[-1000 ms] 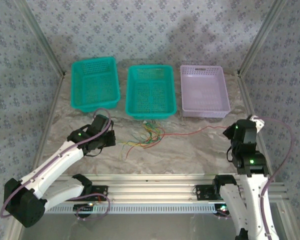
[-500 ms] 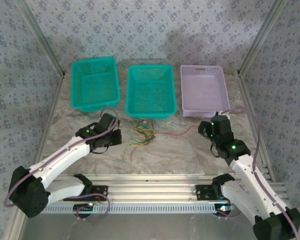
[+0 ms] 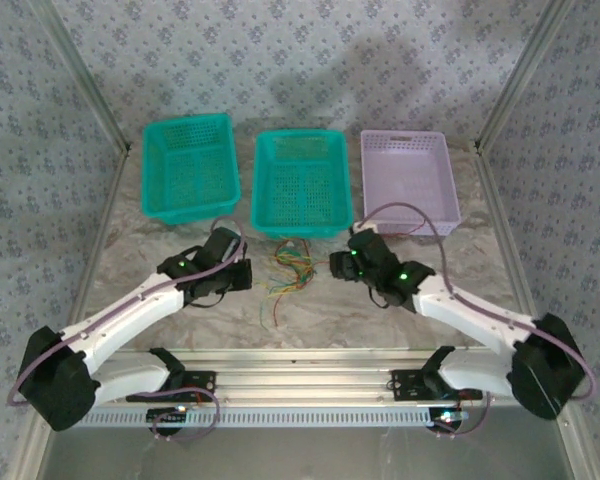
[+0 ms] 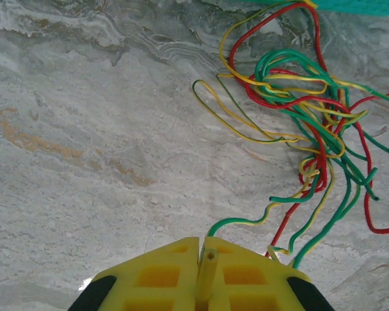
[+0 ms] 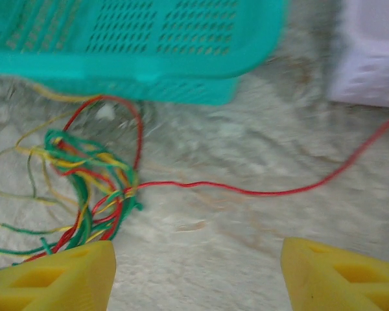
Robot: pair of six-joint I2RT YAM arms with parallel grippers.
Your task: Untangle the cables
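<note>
The cables (image 3: 292, 268) lie in a red, green and yellow tangle on the marble table, just in front of the middle teal basket. My left gripper (image 3: 242, 275) sits left of the tangle. In the left wrist view it (image 4: 202, 241) is shut on a green-and-yellow cable (image 4: 246, 221) that runs up into the tangle (image 4: 305, 123). My right gripper (image 3: 338, 262) is at the tangle's right side. In the right wrist view it (image 5: 198, 259) stands open with bare table between its fingers, the tangle (image 5: 91, 181) to its left. A loose red cable (image 5: 272, 192) trails right.
Three baskets stand in a row at the back: a teal one (image 3: 190, 165) on the left, a teal one (image 3: 300, 180) in the middle, a lilac one (image 3: 408, 180) on the right. The middle basket's wall (image 5: 149, 52) rises just beyond the tangle. Metal frame posts border both sides.
My right arm swung from the table's right edge to the tangle and its jaws opened, leaving the red cable slack. My left gripper moved a little right, still shut. The tangle bunched up.
</note>
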